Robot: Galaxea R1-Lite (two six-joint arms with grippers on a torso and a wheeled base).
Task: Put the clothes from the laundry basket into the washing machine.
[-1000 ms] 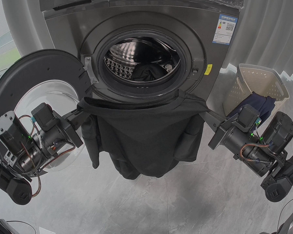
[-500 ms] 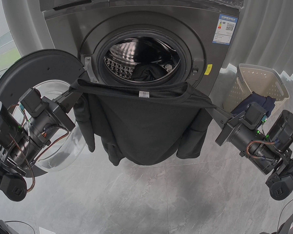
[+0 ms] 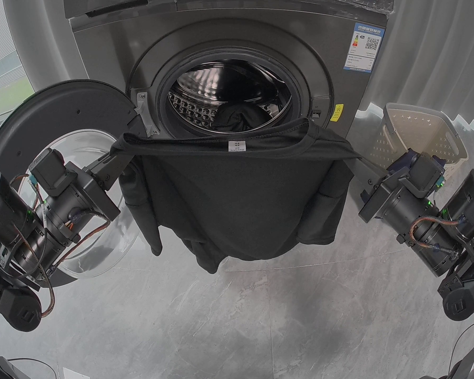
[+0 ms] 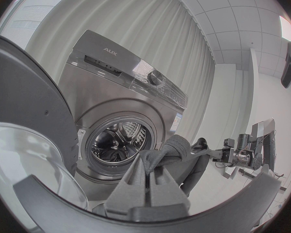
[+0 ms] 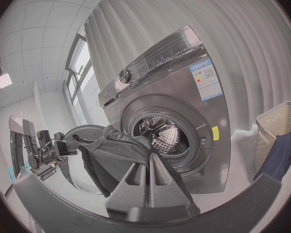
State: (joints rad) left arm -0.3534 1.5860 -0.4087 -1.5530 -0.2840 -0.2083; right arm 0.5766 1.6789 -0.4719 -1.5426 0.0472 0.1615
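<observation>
— Question! Did the black shirt [image 3: 237, 201] move?
— Yes. A second ago its top edge hung under the round hole [image 3: 229, 98] of the washing machine [image 3: 226, 32]. Now that edge covers the hole's lower rim from 6 to 4 o'clock, and the end at 3 o'clock is the highest.
— Which arm did that?
— Both went up first. In the last half second the right tool [image 5: 147, 172] went up more and out toward 3 o'clock. The left tool [image 4: 148, 175] hardly moved.
— Are they holding on?
— Each tool is clenched on one end of the shirt's top edge. The left one pinches a bunched corner at 9 o'clock, the right one pinches the corner at 3 o'clock.
— How does the shirt look?
— It is pulled wide between them like a towel on a line. The top edge is tight with a little white tag [image 3: 237, 145] in the middle. The rest hangs down loose with folds, and the sleeves dangle at both sides. It hangs in the air above the floor [image 3: 300, 317], just in front of the hole.
— What else is there?
— The door [image 3: 58, 111] stands open at 9 o'clock. A dark cloth [image 3: 239, 117] lies inside the machine. The laundry basket [image 3: 432, 127] sits on the floor at 3 o'clock of the machine, with a blue cloth [image 5: 279, 157] draped over its rim.
</observation>
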